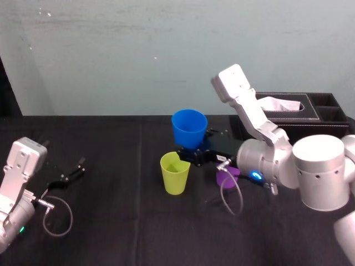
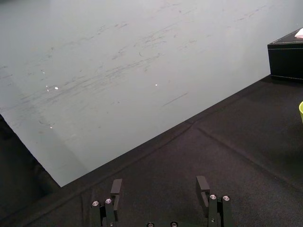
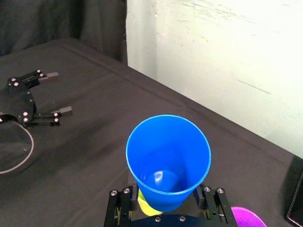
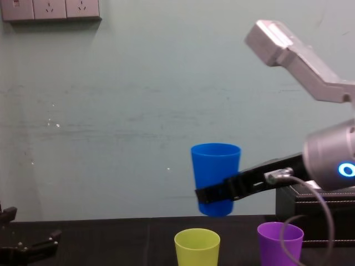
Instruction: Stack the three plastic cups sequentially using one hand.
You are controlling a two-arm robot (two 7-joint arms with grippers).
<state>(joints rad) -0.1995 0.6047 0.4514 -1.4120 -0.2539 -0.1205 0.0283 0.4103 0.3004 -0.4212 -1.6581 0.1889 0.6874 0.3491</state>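
Right end effector [image 4: 216,194], black, two-fingered, on silver-grey arm with glowing blue ring light: closed on lower body of blue tapered plastic cup [image 1: 189,128], one finger on each side. Arm bent at elbow, forearm reaching forward and inward, wrist roughly level. Blue cup upright, mouth up, held clear of black-covered desk [image 1: 111,221], above yellow-green tapered plastic cup [image 1: 175,173] and offset slightly right. Purple tapered plastic cup [image 4: 275,239] upright on desk, near yellow-green cup, not touching. Left end effector [image 2: 159,189] parked low at desk's left side, fingers spread, empty.
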